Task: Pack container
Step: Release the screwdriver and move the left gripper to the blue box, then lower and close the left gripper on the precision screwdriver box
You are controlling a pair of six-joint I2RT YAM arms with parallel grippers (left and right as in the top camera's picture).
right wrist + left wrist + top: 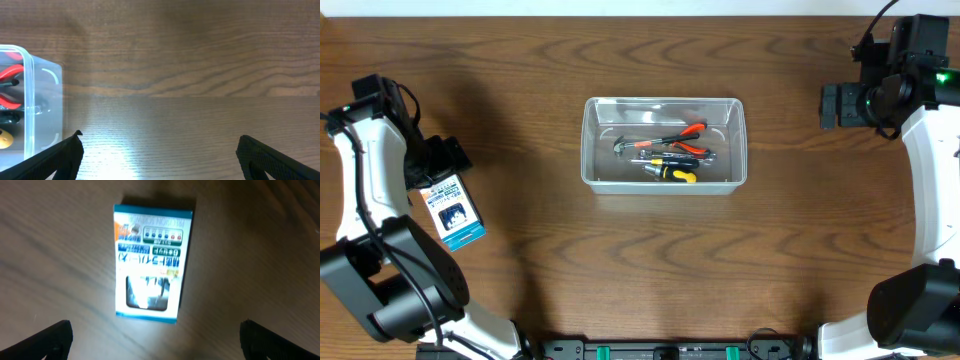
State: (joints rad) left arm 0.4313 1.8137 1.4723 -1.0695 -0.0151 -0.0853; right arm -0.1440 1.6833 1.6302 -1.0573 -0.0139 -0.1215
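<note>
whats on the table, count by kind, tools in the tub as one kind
container: 1
packet: 1
tools in the container: at least 3 (they overlap, so the exact count is unclear)
total: at least 5

Clear container (591,140), red-handled pliers (691,130), yellow-black screwdriver (672,173), blue-white packet (454,210), brown wood-grain table (620,270)
</note>
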